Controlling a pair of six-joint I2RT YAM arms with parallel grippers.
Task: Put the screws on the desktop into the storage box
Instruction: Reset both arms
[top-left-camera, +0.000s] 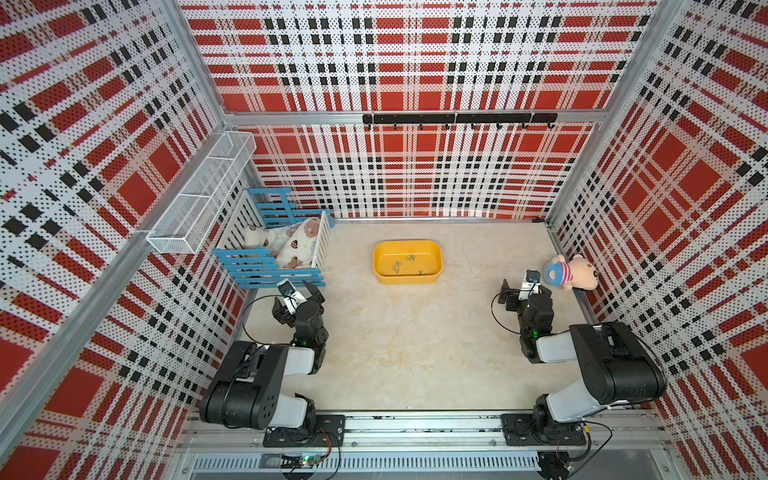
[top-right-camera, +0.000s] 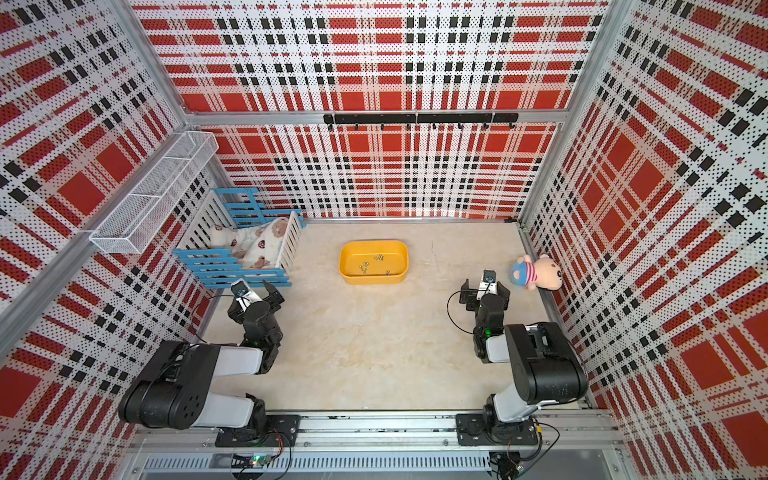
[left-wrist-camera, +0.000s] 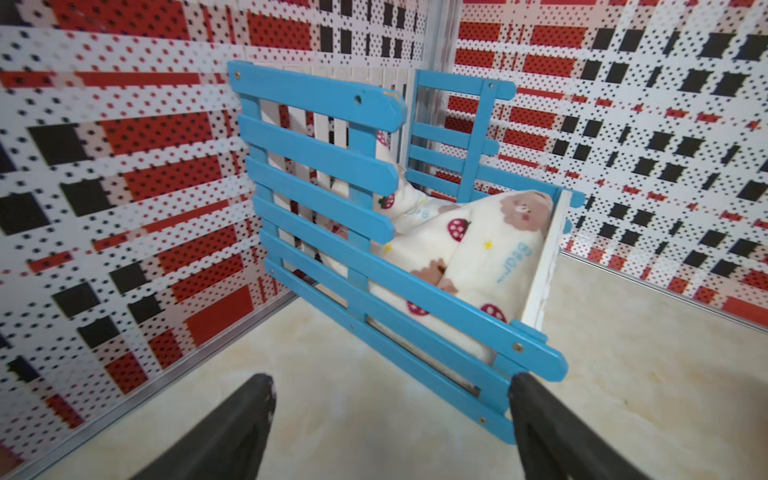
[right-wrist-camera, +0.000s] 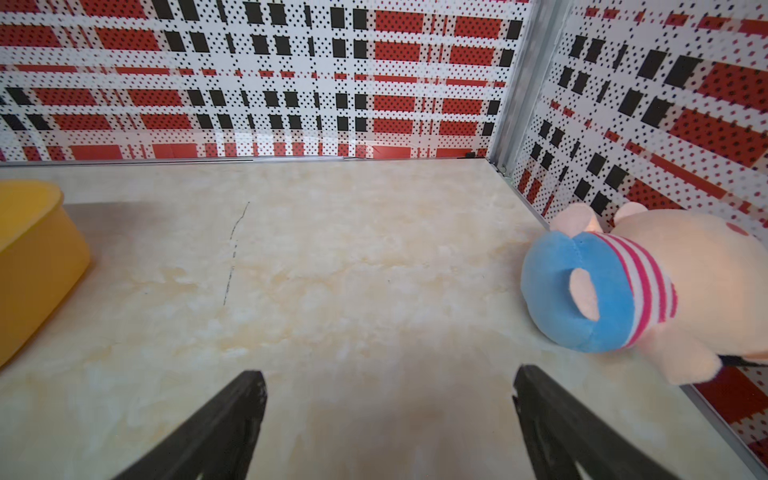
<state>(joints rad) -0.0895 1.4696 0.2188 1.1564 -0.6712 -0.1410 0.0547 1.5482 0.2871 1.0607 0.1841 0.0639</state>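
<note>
Jaws spread wide, empty on both: left gripper (left-wrist-camera: 391, 381) just before blue crate (left-wrist-camera: 324, 166) by desktop (top-left-camera: 415, 345) left edge, right gripper (right-wrist-camera: 388, 374) near plush pig (right-wrist-camera: 623, 286) by right edge. Several screws (top-left-camera: 398, 266) inside storage box (top-left-camera: 407, 280), centre toward far edge.

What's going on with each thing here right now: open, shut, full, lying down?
storage box: upright on the desktop, uncovered
screws: lying loose inside the box
left gripper: open, empty
right gripper: open, empty
plush pig: lying on its side
slatted crate: holds a bunched blanket
</note>
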